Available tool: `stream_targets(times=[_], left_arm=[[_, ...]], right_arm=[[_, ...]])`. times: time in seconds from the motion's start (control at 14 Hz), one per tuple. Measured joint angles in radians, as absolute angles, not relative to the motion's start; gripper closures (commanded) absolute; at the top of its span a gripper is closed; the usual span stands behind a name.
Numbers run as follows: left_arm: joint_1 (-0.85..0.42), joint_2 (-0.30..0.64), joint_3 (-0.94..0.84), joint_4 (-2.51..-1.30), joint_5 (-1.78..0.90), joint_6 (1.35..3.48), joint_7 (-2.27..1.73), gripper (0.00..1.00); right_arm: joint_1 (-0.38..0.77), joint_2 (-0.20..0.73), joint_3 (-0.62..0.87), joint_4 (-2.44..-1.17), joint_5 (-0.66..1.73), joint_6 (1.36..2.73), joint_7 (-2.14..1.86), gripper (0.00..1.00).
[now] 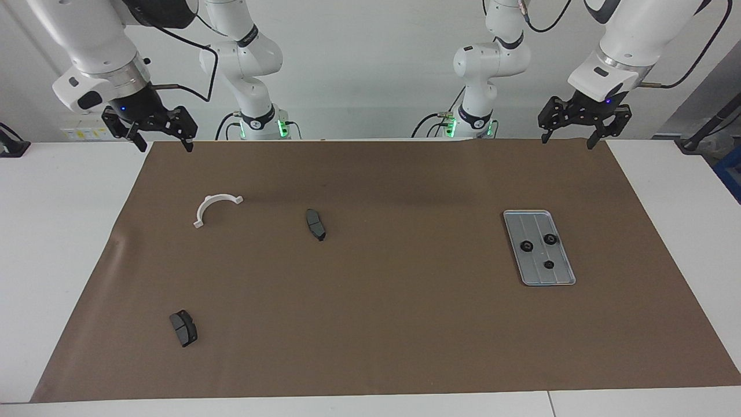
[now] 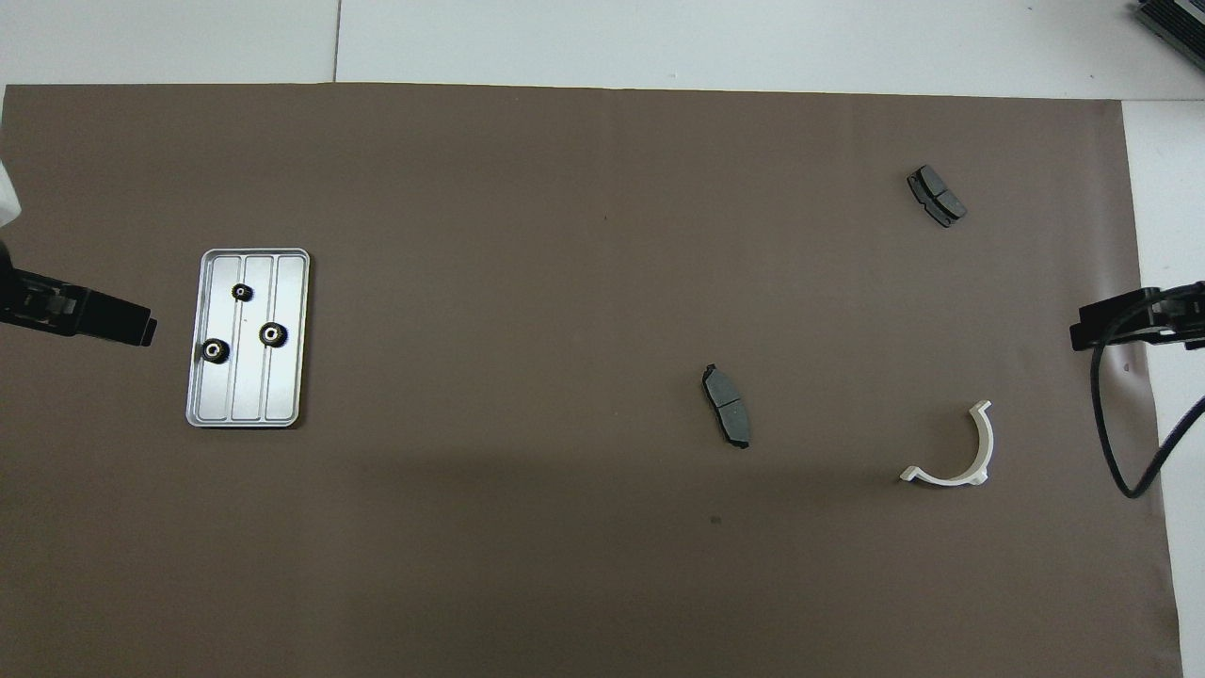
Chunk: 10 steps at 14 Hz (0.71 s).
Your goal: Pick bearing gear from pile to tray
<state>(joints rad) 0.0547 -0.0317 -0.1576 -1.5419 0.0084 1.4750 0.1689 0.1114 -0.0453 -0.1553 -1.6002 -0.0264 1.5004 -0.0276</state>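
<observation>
A brown mat point(image 1: 370, 301) covers most of the white tabletop point(image 1: 58, 243), marking out the work area. The two arms hang raised at opposite ends of the mat, both waiting: the left gripper point(image 1: 583, 116) by the middle of its own end, the right gripper point(image 1: 151, 128) by the middle of its end, each with jaws spread and carrying nothing. That parked pose suggests the sorting is done. The silver tray point(image 1: 564, 277) lies toward the left arm's end, within easy reach of that arm, and holds three black bearing gears point(image 1: 527, 246), apart from one another. Left loose toward the right arm's end are a white half-ring bracket point(image 1: 215, 207) and two dark pads point(image 1: 315, 224), presumably unwanted parts; no gear shows among them.
</observation>
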Motion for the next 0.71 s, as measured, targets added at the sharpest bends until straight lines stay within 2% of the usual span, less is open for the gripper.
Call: stream_targets(times=[0.71], left_arm=[[0.03,-0.04,-0.162,-1.553,0.008,1.475,0.169,0.0]], right_arm=[[0.111,-0.045,-0.155,-1.6,-0.026,1.5,-0.028,0.0]])
